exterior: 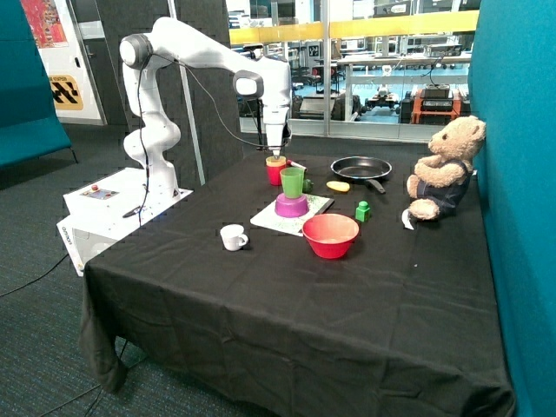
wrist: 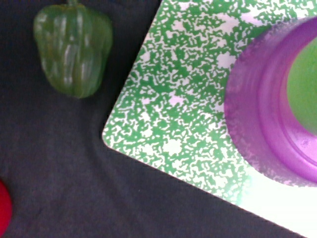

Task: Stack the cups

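A red-pink cup (exterior: 274, 174) stands on the black cloth behind the patterned board. A yellow cup (exterior: 276, 161) appears to sit inside it, only its rim showing. My gripper (exterior: 275, 153) hangs straight down right over that rim, several centimetres above it. The green cup (exterior: 293, 182) stands upright on an upturned purple bowl (exterior: 291, 207). In the wrist view the purple bowl (wrist: 270, 109) with the green cup (wrist: 304, 82) on it fills one side, and a sliver of the red-pink cup (wrist: 3, 210) shows at the edge. The gripper itself is out of that view.
The purple bowl rests on a green-speckled board (exterior: 313, 217) (wrist: 183, 124). A green pepper (wrist: 73, 49) lies beside the board. Around them are a white mug (exterior: 233, 236), a red bowl (exterior: 330, 234), a black pan (exterior: 360, 167), a yellow fruit (exterior: 338, 186), a green block (exterior: 362, 211) and a teddy bear (exterior: 443, 169).
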Motion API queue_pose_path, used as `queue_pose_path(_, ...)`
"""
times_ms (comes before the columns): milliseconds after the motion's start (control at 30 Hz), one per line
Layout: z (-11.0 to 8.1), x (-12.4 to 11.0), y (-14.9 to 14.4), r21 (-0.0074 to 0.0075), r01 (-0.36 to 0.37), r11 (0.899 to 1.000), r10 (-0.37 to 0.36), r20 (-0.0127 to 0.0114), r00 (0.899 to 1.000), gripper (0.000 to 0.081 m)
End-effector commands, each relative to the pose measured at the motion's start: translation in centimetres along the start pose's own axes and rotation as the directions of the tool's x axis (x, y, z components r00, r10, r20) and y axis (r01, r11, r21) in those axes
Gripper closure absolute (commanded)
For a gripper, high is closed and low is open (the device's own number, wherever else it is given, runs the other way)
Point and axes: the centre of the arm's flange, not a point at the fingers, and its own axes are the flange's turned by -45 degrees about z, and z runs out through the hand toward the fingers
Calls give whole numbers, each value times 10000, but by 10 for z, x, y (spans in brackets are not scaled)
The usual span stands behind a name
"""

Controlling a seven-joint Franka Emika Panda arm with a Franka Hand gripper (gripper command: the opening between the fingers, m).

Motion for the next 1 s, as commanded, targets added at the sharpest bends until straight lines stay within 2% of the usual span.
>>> queue_pose_path(0,11,4,10,-13,-242,9997,242,-74,9997,307)
queue_pose_path(467,21,17,13,-12,-332,9994,332,-74,9994,328)
queue_pose_path(967,27,41,14,-13,-251,9997,250,-74,9997,327)
